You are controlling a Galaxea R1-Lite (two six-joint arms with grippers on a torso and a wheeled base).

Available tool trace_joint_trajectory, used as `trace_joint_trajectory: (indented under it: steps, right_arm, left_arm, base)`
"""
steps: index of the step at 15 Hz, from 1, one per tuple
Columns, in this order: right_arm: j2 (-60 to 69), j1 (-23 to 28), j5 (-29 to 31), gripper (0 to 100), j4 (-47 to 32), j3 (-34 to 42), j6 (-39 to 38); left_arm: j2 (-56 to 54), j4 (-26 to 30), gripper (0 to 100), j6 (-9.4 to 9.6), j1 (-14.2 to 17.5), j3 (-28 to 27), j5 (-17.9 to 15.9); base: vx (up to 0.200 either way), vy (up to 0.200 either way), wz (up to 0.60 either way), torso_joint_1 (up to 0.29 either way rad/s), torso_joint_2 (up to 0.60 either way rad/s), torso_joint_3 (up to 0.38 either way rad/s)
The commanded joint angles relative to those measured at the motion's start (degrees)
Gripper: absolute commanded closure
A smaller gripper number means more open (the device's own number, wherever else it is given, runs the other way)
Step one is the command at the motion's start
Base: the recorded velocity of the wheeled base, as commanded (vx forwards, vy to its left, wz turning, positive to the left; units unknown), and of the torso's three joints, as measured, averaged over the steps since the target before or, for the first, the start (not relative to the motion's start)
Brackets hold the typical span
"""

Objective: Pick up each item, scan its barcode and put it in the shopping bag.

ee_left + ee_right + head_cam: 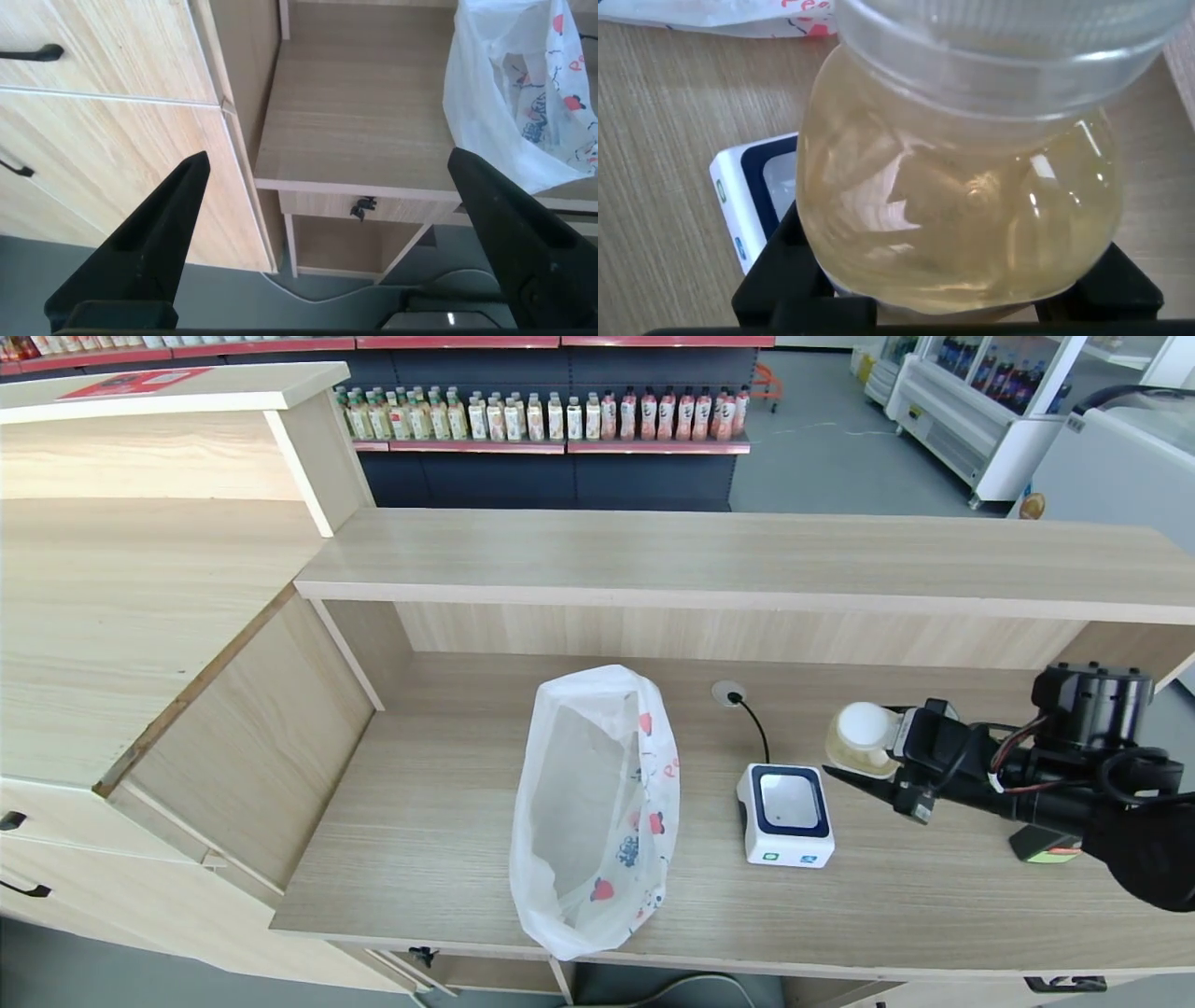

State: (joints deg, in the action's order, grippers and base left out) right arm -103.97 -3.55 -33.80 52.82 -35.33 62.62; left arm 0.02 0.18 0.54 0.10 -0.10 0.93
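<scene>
A pale wooden counter [439,845] carried a white plastic shopping bag [597,803], which stood open near the front edge. Near the bag sat a white scanner [786,814]. Its black cable [756,730] ran back to a round hole [727,692] in the counter. Farther right lay a small green and black object [1044,847], partly hidden.

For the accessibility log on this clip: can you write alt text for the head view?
The right gripper holds a white-capped bottle of pale yellow liquid just right of the barcode scanner on a wooden counter. An open white shopping bag sits to the scanner's left.
</scene>
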Motion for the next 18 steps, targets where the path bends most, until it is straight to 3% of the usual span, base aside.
trace_joint_trajectory:
  steps: [1, 6, 8, 18]
  right_arm:
    - [-2.9, -0.2, -0.8, 100, 1.3, -0.4, 0.8]
    - [-9.1, -1.5, -3.5, 100, 6.2, -1.8, 1.6]
    - [-11.6, -2.0, -7.2, 100, 9.4, -2.2, 1.6]
    - [-17.1, -4.0, -8.8, 100, 16.8, -2.9, 2.9]
  left_arm:
    - [0.0, 0.0, 0, -0.01, 0.0, 0.0, 0.0]
    - [0.0, 0.0, 0, -0.01, 0.0, 0.0, 0.0]
    - [0.0, 0.0, 0, -0.01, 0.0, 0.0, 0.0]
    - [0.0, 0.0, 0, -0.01, 0.0, 0.0, 0.0]
  base:
    - [0.0, 0.0, 0.0, 0.0, 0.0, 0.0]
    - [0.0, 0.0, 0.0, 0.0, 0.0, 0.0]
    - [0.0, 0.0, 0.0, 0.0, 0.0, 0.0]
    - [0.0, 0.0, 0.0, 0.0, 0.0, 0.0]
